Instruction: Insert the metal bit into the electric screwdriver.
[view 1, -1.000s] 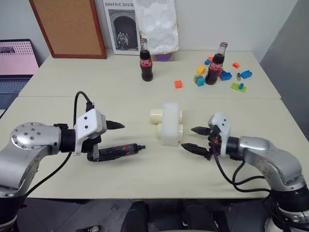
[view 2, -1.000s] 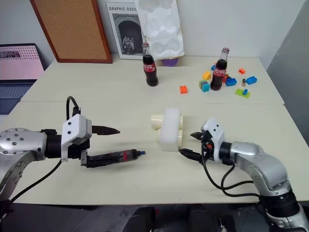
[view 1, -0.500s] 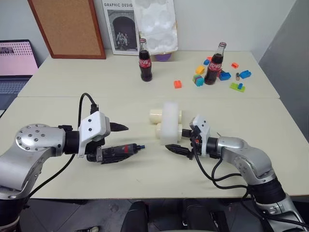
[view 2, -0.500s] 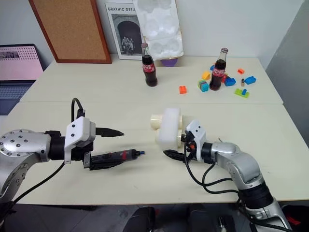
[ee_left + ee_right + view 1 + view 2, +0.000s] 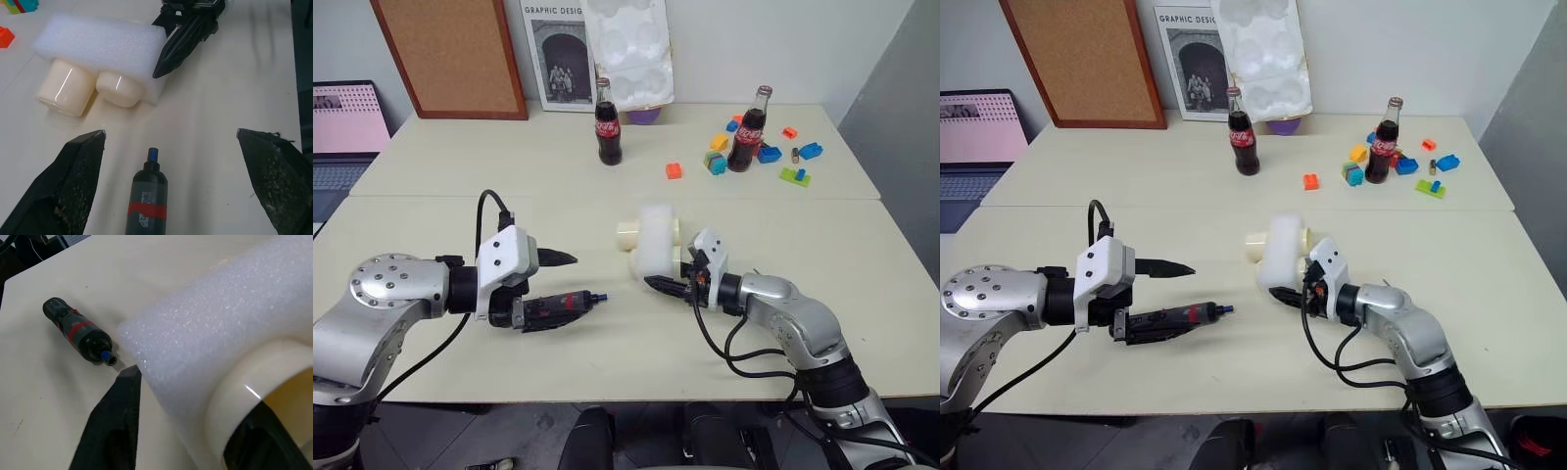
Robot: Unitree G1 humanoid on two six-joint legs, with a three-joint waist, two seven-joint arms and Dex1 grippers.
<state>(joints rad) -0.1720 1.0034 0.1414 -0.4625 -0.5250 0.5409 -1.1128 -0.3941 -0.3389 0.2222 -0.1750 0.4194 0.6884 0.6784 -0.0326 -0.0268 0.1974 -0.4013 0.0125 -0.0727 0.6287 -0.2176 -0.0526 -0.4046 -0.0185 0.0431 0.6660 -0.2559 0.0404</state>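
The left claw (image 5: 169, 133) is spread wide and grips nothing. The electric screwdriver (image 5: 148, 196) lies loose on the counter (image 5: 607, 176) between its fingers (image 5: 80, 161), at lower left of the head view. Its long axis runs left to right and its blue nose points right. Across a short gap, at centre frame, the right claw (image 5: 658, 286) points left with its tip against a white foam block (image 5: 656, 245). Whether it has closed on anything I cannot tell. I cannot make out the metal bit. The left arm is nearer the screwdriver.
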